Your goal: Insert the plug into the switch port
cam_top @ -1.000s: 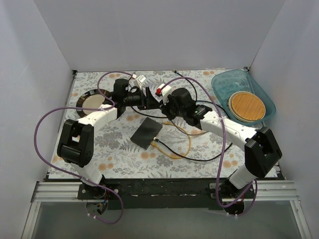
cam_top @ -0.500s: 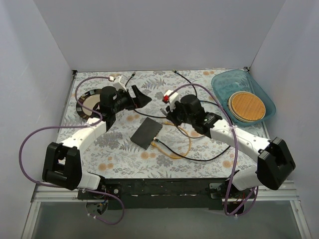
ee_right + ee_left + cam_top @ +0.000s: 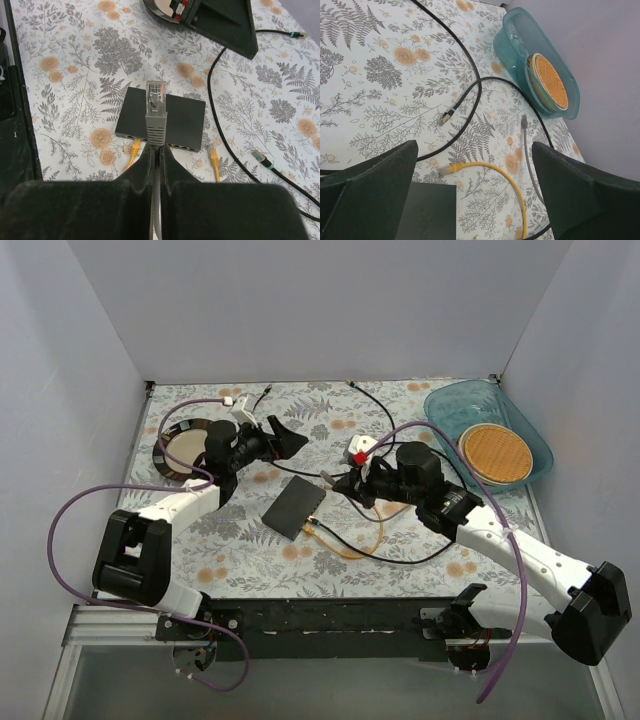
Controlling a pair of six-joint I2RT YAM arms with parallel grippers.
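The switch [image 3: 294,507] is a flat black box lying mid-table, and its row of sockets faces the right wrist camera [image 3: 185,120]. My right gripper [image 3: 340,480] is shut on the grey plug [image 3: 156,112]. The plug sticks out past my fingertips [image 3: 148,156], hanging above the switch and pointing at it. My right gripper [image 3: 156,150] is just right of the switch. My left gripper [image 3: 284,437] is open and empty, above the table behind the switch. In the left wrist view, the switch's corner [image 3: 426,210] shows between the left gripper's fingers [image 3: 370,200].
A yellow cable [image 3: 355,540] lies right of the switch, with one plug [image 3: 134,148] at its socket edge and another [image 3: 214,160] loose. Black cables [image 3: 470,90] cross the table. A teal tub [image 3: 487,430] holding a woven disc sits back right. A dark-rimmed plate [image 3: 181,445] sits back left.
The two grippers were close together behind the switch and have drawn apart. The right gripper moved right and nearer with the grey plug, and the left gripper drew back left.
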